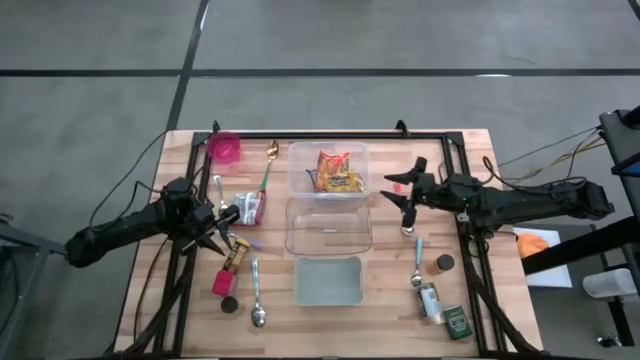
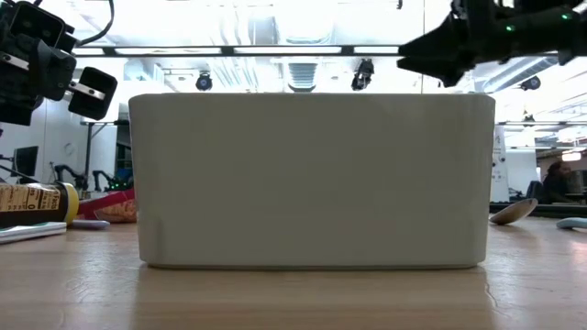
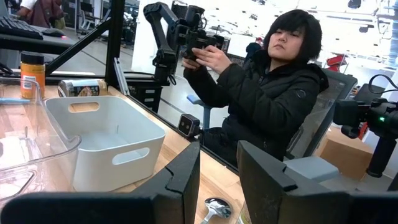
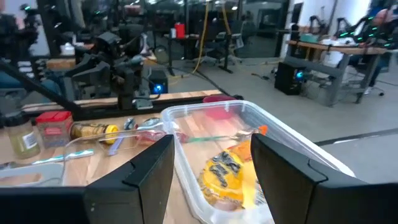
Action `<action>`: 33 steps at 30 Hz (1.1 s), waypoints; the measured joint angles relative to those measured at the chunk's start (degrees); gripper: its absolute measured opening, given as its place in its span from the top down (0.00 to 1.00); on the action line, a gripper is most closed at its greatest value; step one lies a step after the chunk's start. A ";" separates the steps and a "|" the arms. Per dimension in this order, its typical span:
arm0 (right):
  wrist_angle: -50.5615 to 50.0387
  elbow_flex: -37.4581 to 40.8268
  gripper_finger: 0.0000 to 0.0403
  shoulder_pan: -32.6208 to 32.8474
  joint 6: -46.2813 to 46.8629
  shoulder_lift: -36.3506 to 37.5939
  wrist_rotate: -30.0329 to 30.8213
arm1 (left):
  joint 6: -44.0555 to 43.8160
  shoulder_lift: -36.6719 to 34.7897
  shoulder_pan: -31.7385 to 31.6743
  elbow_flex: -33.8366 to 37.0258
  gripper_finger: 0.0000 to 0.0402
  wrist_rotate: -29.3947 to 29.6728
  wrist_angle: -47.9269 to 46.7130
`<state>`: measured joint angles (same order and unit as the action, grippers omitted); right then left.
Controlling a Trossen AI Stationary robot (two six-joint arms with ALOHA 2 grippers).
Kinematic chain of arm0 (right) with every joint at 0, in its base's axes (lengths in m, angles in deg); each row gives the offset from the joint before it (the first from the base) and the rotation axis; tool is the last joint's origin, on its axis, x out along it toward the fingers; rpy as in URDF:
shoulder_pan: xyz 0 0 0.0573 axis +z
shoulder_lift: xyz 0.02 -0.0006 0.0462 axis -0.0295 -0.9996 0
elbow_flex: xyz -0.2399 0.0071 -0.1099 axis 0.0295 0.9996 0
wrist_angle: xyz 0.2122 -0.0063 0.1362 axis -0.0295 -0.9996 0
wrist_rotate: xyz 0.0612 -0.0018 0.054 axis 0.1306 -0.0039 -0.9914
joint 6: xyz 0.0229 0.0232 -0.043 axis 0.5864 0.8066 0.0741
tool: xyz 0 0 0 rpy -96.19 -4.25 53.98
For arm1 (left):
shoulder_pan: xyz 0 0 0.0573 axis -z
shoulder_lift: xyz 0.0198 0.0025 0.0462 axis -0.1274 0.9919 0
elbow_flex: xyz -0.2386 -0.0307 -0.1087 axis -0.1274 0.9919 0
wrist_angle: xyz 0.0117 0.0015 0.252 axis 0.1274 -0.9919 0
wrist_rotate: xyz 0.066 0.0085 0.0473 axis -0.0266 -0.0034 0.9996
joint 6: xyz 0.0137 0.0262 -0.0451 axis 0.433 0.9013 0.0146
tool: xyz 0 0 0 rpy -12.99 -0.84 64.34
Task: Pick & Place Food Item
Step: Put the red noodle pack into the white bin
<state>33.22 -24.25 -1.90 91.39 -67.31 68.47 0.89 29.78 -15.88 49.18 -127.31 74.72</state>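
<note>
Wooden slat table [image 1: 150, 260] with black frame rails, grey floor around it. Down the middle, three containers in a row: clear tub [image 1: 327, 168] at the far edge holding the snack packet [image 1: 334, 174] (yellow/orange/red wrapper), an empty clear tub [image 1: 328, 225] next to it, then a white bin [image 1: 327, 281] nearest the low camera, filling that view. Left side: pink cup [image 1: 225, 147], gold spoon [image 1: 271, 152], red-pink packet [image 1: 248, 208], yellow-label bottle [image 1: 236, 254], small red item [image 1: 222, 283], silver spoon [image 1: 257, 300]. Right side: blue-handled spoon [image 1: 418, 262], brown-capped jar [image 1: 444, 264], small jar lying down [image 1: 430, 302], green box [image 1: 458, 322]. Room behind: lab with desks, ceiling lights, other robot arms; a seated person [image 3: 264, 99] in a dark jacket shows in the left wrist view, hands on a separate arm rig. Left gripper [image 1: 222, 232] is raised over the table's left side, just beside the bottle and red-pink packet, fingers a small gap apart, nothing between them. Right gripper [image 1: 400, 190] hangs just beside the right edge of the tub with the snack packet, pointed at it, fingers apart, empty; snack packet visible between them in the right wrist view.
</note>
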 joint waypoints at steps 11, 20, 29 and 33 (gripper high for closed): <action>-0.59 6.44 0.48 -0.02 -0.50 9.41 0.64 | 0.00 0.00 0.00 0.01 0.72 0.01 0.02; -0.45 6.70 0.48 -0.02 -0.04 10.18 0.60 | 0.01 0.00 -0.01 0.01 0.72 0.02 0.01; -0.50 6.70 0.48 -0.02 -0.03 9.99 0.58 | 0.02 0.00 0.00 0.00 0.72 0.01 0.02; -0.50 6.70 0.48 -0.02 0.07 9.97 0.58 | 0.00 0.00 -0.01 0.00 0.72 0.01 0.01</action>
<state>32.72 -17.54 -1.93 91.46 -57.35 69.05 0.89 29.78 -15.90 49.18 -127.31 74.72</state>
